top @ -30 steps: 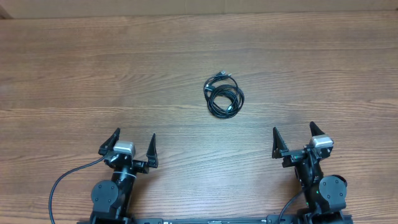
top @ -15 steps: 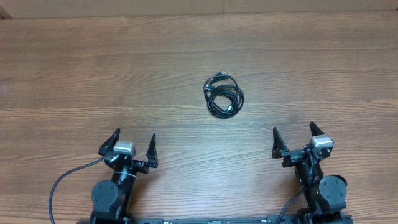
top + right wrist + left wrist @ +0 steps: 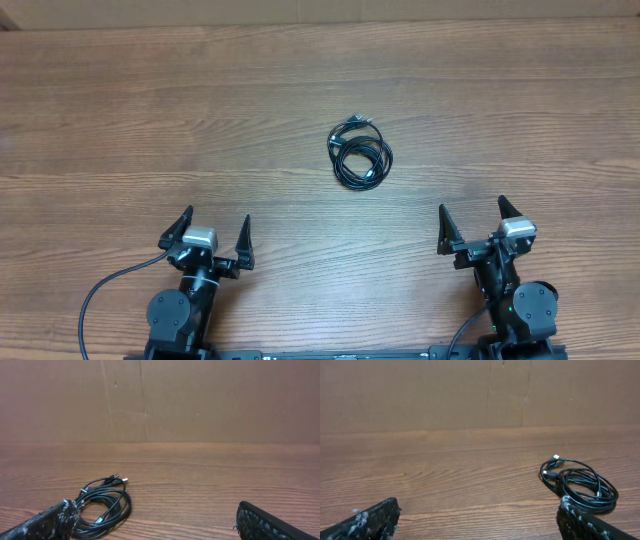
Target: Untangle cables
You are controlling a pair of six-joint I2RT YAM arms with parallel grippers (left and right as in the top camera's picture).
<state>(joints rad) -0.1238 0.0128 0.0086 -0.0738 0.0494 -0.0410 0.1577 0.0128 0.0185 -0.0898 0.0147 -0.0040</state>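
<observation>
The cables lie coiled in one small black bundle of loops on the wooden table, with small plug ends sticking out at the upper left. From the left wrist the cables show ahead on the right; from the right wrist the cables lie ahead on the left. My left gripper is open near the front edge, well short and left of the bundle, nothing between its fingers. Open and empty too, my right gripper is at the front right, short of the bundle.
A brown cardboard wall stands along the far edge of the table. A thick black arm cable loops out beside the left arm's base.
</observation>
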